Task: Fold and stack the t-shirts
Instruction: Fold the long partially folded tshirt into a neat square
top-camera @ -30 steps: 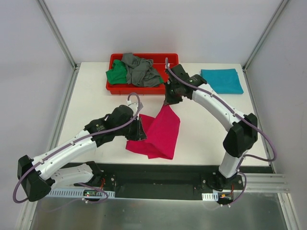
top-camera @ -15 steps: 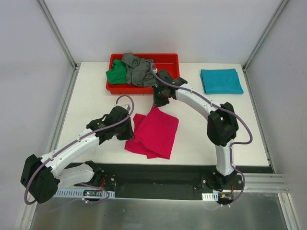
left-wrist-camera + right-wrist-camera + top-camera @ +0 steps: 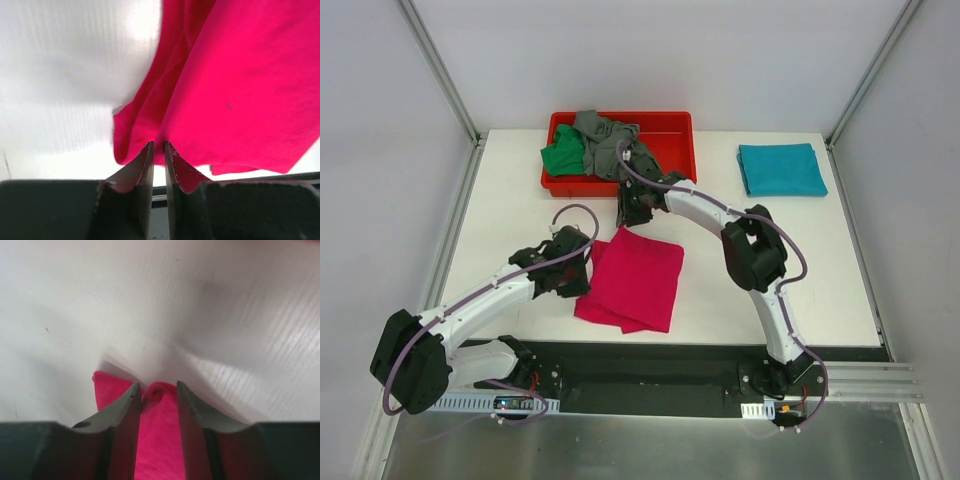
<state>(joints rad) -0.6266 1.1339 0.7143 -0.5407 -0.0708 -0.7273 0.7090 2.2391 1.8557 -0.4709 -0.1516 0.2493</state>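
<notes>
My left claw (image 3: 158,145) is pressed almost together, just letting go of the edge of the soft magenta-pink fabric t-shirt (image 3: 638,280). My right claw (image 3: 156,386), slightly wider, is opening around a bunched corner. The shirt lies flat between them.

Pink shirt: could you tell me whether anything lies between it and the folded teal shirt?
Nothing lies on the table between the pink shirt and the teal shirt; only the right arm crosses above.

Your magenta t-shirt (image 3: 638,280) is soft matt cloth — the counter (image 3: 510,210) looks white, faintly ribbed; the tray (image 3: 670,128), smooth red plastic.
</notes>
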